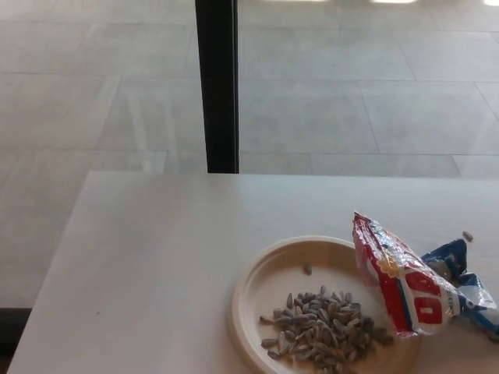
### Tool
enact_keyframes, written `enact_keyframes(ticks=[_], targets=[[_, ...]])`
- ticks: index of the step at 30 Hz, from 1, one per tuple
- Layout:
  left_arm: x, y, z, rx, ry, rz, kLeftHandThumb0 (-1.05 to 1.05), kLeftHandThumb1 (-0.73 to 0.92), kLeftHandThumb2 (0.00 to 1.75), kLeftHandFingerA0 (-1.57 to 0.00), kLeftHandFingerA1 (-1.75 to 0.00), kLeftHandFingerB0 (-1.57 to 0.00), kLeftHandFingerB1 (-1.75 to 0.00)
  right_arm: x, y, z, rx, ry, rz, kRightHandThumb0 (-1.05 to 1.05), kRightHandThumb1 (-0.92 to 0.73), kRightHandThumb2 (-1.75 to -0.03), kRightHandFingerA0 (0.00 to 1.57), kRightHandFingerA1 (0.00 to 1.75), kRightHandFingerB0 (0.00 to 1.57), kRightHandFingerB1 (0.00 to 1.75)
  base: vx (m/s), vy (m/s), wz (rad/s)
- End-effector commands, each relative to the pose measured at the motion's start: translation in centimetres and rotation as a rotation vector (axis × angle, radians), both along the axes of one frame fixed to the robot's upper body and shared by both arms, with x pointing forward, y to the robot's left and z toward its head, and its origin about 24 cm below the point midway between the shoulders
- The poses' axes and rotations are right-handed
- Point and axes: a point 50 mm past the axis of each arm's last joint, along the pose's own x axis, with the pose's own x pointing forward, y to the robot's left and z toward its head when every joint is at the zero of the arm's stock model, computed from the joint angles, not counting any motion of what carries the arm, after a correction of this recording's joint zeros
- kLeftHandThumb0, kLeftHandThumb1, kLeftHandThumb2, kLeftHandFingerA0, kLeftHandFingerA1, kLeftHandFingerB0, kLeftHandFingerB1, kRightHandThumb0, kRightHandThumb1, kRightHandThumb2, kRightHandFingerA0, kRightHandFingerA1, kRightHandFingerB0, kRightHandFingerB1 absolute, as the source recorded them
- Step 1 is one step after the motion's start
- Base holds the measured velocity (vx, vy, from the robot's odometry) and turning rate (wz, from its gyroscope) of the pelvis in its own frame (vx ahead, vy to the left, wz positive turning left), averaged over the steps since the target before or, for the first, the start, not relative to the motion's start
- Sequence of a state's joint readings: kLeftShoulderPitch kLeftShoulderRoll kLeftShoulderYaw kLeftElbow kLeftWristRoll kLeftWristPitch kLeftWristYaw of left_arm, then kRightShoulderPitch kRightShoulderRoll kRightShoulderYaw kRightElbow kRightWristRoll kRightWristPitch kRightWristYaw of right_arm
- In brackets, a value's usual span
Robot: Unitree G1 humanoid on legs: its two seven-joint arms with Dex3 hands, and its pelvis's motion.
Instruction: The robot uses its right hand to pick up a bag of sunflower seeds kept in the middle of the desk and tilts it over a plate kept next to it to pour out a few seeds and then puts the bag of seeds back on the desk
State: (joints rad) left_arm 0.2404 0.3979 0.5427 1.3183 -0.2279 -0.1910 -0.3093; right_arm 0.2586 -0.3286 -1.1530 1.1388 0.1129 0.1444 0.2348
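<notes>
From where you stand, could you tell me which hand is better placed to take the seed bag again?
The right, probably: the bag lies at the desk's right side, right of the plate. Neither hand is in view.

black post (217,86), grey tiled floor (351,86)

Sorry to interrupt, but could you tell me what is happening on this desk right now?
Nothing is being handled at this moment: neither robot hand is in view. A bag of sunflower seeds lies on the white desk, its lower edge overlapping the right rim of a plate. A pile of seeds sits on the plate, with one seed apart near the back rim and another stray seed on the desk. The pouring looks finished.
</notes>
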Motion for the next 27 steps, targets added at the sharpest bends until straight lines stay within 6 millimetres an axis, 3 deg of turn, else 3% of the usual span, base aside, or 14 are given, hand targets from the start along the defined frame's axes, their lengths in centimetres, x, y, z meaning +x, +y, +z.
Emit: enact_keyframes(ticks=[1,4,6,7,12,13,14,17,21,22,23,25,26,27], targets=[[0.6,1.3,0.6,0.02,0.019,0.086,-0.75,0.73,0.62,-0.44,-0.59,-0.28,-0.4,2.8,-1.7,1.1,-0.148,-0.002,0.145,-0.74,-0.5,-0.89,0.35,0.76,0.07,0.59,0.0,0.0,0.0],[1.4,1.6,0.8,0.029,0.011,0.092,-0.74,0.74,0.62,-0.44,-0.58,-0.28,-0.39,3.9,-1.6,0.9,-0.159,0.027,0.228,-0.78,-0.52,-0.9,0.44,0.8,0.09,0.61,0.0,0.0,0.0],[2.0,1.6,0.8,0.039,0.02,0.08,-0.76,0.75,0.62,-0.45,-0.57,-0.29,-0.38,4.7,-1.5,0.9,-0.168,0.036,0.311,-0.74,-0.5,-0.9,0.39,0.77,0.11,0.6,0.0,0.0,0.0],[2.2,1.6,0.8,0.043,0.025,0.071,-0.75,0.76,0.62,-0.45,-0.56,-0.31,-0.38,4.7,-1.5,0.9,-0.17,0.052,0.324,-0.75,-0.64,-0.59,0.42,0.86,0.16,0.65,0.0,0.0,0.0],[1.5,1.2,0.4,0.034,0.026,0.095,-0.74,0.74,0.62,-0.45,-0.55,-0.32,-0.38,3.9,-1.9,1.2,-0.164,0.123,0.371,-0.74,-0.64,-0.59,0.41,0.87,0.15,0.65,0.0,0.0,0.0],[1.3,1.1,0.4,0.036,0.028,0.107,-0.76,0.73,0.62,-0.46,-0.55,-0.33,-0.38,3.9,-1.9,1.3,-0.155,0.079,0.34,-0.76,-0.48,-0.89,0.41,0.79,0.13,0.62,0.0,0.0,0.0],[1.6,1.0,0.3,0.021,0.022,0.102,-0.76,0.74,0.62,-0.43,-0.55,-0.31,-0.38,3.9,-2.0,1.4,-0.141,-0.056,0.203,-0.82,-0.47,-0.9,0.38,0.76,0.1,0.6,0.0,0.0,0.0],[1.5,0.9,0.2,0.02,0.023,0.105,-0.75,0.74,0.62,-0.44,-0.55,-0.3,-0.4,4.9,-2.3,1.6,-0.15,-0.163,0.138,-0.97,-0.53,-0.93,0.36,0.76,0.04,0.54,0.0,0.0,0.0],[2.1,0.5,-0.1,0.016,0.043,0.078,-0.75,0.73,0.62,-0.46,-0.56,-0.31,-0.39,6.3,-2.7,2.0,-0.155,-0.229,0.123,-0.97,-0.54,-0.96,0.38,0.81,0.04,0.52,0.0,0.0,0.0],[2.2,0.5,-0.1,0.015,0.041,0.078,-0.75,0.73,0.62,-0.46,-0.57,-0.31,-0.39,6.6,-2.6,1.8,-0.139,-0.24,0.108,-0.99,-0.57,-0.97,0.34,0.77,0.02,0.41,0.0,0.0,0.0],[2.4,0.5,-0.1,0.004,0.03,0.094,-0.73,0.72,0.61,-0.43,-0.57,-0.32,-0.4,6.8,-2.4,1.7,-0.113,-0.255,0.081,-0.92,-0.67,-0.63,0.31,0.84,0.0,0.5,0.0,0.0,0.0],[2.6,0.6,0.0,-0.001,0.022,0.072,-0.74,0.75,0.62,-0.38,-0.55,-0.27,-0.38,6.4,-2.4,1.5,-0.124,-0.21,0.082,-0.9,-0.66,-0.61,0.37,0.86,0.0,0.52,0.0,0.0,0.0],[2.5,0.7,0.1,-0.001,0.014,0.089,-0.73,0.74,0.62,-0.38,-0.54,-0.27,-0.38,6.3,-2.3,1.4,-0.126,-0.186,0.093,-0.97,-0.56,-0.96,0.44,0.81,0.03,0.46,0.0,0.0,0.0],[1.8,1.0,0.3,0.004,0.016,0.108,-0.73,0.74,0.62,-0.38,-0.54,-0.27,-0.38,6.8,-2.1,1.2,-0.118,-0.181,0.11,-0.97,-0.56,-0.96,0.44,0.81,0.03,0.46,0.0,0.0,0.0]])
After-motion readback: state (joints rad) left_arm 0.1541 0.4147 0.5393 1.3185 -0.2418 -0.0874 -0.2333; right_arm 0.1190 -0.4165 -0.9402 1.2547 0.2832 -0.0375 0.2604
